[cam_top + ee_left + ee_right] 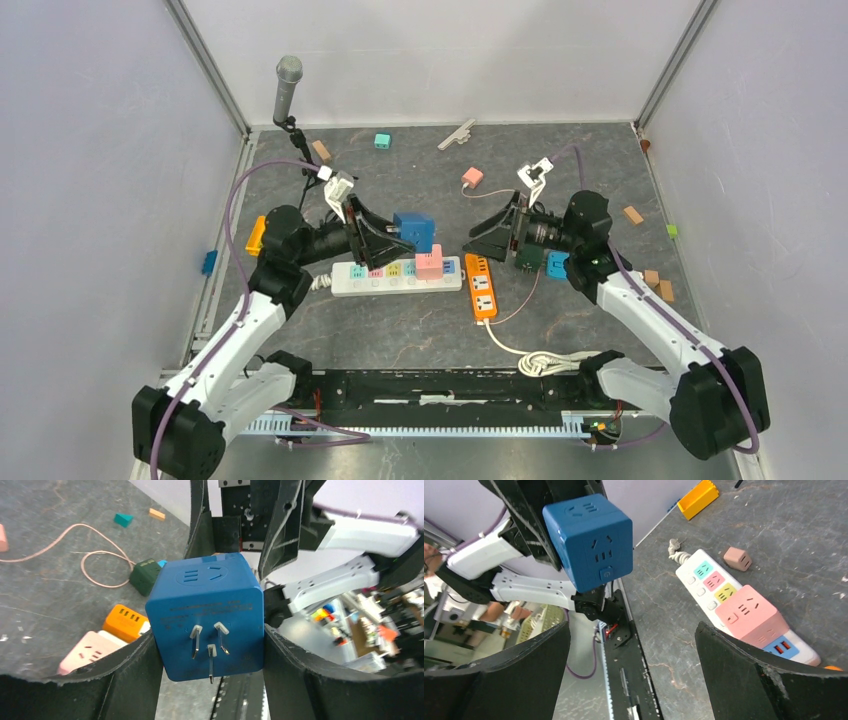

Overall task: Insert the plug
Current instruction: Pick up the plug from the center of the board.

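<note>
The left gripper (398,236), just left of centre in the overhead frame, is clamped on two opposite faces of the blue cube adapter (415,231). The cube hangs in the air high above the white power strip (345,282). The right gripper (488,240), right of centre, stands wide open with nothing in it. To my eye the job now is to pass the cube across to the open right gripper, then let go with the left. The left wrist view shows the prongs best, at lower centre; the right wrist view shows instead the cube's socket faces and the strip's open teal, pink and yellow sockets
</note>
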Available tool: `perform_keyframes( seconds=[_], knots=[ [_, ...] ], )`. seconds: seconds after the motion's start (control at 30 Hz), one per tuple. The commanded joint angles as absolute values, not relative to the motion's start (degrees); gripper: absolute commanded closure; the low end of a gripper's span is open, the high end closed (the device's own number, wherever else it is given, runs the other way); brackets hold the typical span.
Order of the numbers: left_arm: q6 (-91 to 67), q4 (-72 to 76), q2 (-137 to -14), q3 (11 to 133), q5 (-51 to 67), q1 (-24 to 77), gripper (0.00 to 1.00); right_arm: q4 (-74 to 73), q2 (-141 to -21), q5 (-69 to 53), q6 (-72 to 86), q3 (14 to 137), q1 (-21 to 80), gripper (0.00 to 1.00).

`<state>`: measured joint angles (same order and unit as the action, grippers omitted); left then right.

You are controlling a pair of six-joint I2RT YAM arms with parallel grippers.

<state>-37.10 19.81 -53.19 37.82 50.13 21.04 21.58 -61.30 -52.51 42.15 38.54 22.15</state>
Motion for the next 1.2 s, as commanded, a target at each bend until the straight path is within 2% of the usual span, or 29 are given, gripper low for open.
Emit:
perform_keyframes(
  seconds=[0.0,0.17,0.27,0.43,0.57,0.87,1.17],
  knots=[
    [-14.7,12.4,-49.5,39.7,51.8,21.4,0.98,20.4,-63.0,-52.6,47.5,41.9,23.0,0.02],
    [13.3,12.4,-45.4,36.6,62.0,22.6,0.98,21.7,-64.9,-53.7,51.7,42.5,24.8,0.02],
    [21.8,12.8,-43.9,35.9,61.9,23.5,0.98,24.5,-66.2,-54.9,54.6,42.2,26.4,0.02],
    [31.6,12.0,-42.5,35.6,62.8,25.4,0.98,43.9,-67.5,-56.4,67.4,37.4,28.5,0.02],
    [34.5,11.8,-41.7,35.4,62.1,26.5,0.98,56.5,-69.2,-56.6,76.4,35.2,29.9,0.02],
    [34.7,11.8,-42.1,37.7,61.0,29.4,0.98,50.0,-71.2,-54.9,72.0,37.8,33.9,0.02],
    [35.4,11.8,-43.9,39.3,59.1,33.1,0.98,50.8,-73.9,-52.4,73.0,39.7,38.0,0.02]
  ],
)
